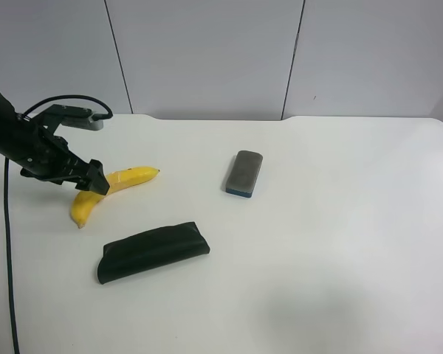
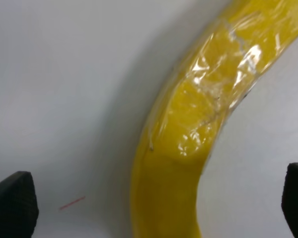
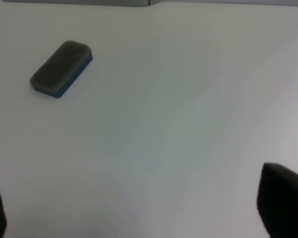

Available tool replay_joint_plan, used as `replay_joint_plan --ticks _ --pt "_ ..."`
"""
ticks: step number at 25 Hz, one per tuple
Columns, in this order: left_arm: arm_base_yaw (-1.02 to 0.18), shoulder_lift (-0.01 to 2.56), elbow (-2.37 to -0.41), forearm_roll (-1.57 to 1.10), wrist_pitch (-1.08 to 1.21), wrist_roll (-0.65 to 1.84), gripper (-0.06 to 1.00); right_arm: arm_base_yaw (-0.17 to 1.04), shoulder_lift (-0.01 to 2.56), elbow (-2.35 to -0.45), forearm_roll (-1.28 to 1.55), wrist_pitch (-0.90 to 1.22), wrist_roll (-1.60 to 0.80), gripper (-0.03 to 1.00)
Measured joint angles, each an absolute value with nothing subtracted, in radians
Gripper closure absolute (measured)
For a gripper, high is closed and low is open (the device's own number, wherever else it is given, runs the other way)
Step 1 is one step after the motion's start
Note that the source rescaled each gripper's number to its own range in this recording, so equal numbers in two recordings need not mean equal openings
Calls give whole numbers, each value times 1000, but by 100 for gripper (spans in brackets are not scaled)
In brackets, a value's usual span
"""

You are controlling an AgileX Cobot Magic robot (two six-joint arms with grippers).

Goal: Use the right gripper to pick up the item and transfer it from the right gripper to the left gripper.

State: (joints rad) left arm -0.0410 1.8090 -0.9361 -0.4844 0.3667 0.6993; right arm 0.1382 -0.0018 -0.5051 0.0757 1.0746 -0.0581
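Left tool (image 2: 154,208): spread wide, astride banana (image 2: 188,148) on bench (image 1: 340,243). Right tool (image 3: 139,208): spread, empty. Risk: wrong arm grabs first, no handover.

High view overlooks table (image 1: 340,243); wrist views look down close

curved yellow banana (image 1: 107,190) lies flat, glossy film (image 2: 223,84) on its bend.
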Motion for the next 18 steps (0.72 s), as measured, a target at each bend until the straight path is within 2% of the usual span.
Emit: replay_joint_plan --ticks 18 --pt "-41 1251 -936 -474 615 659 -5 138 -2 -505 76 1075 -58 -3"
